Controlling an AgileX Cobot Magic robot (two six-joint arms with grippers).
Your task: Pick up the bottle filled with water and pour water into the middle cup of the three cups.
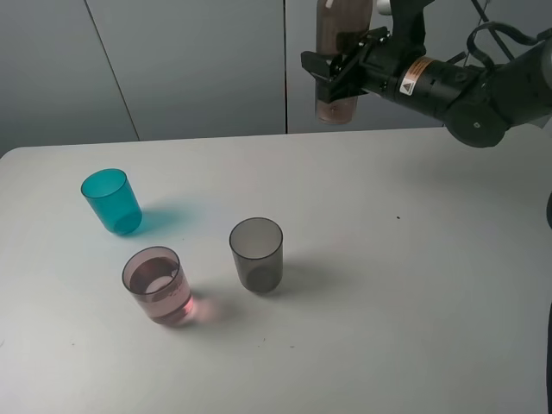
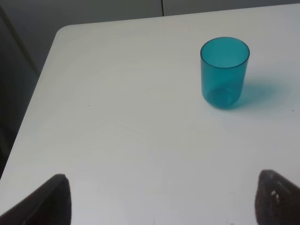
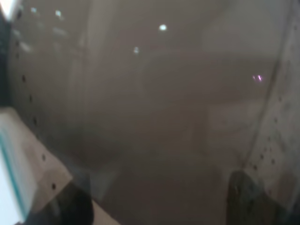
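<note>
Fingers [image 1: 338, 76] clamp bottle [image 1: 336, 34]; middle cup [image 1: 158, 285] holds water.

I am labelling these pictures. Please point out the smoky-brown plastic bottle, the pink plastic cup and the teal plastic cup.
smoky-brown plastic bottle [image 1: 332, 43], exterior high view, upper body.
pink plastic cup [image 1: 159, 289], exterior high view, side wall.
teal plastic cup [image 2: 223, 75], left wrist view, side wall.

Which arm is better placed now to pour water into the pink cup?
The right. Its gripper holds the bottle upright above the table's far edge. The left fingers are open and empty near the teal cup, not the pink cup.
</note>
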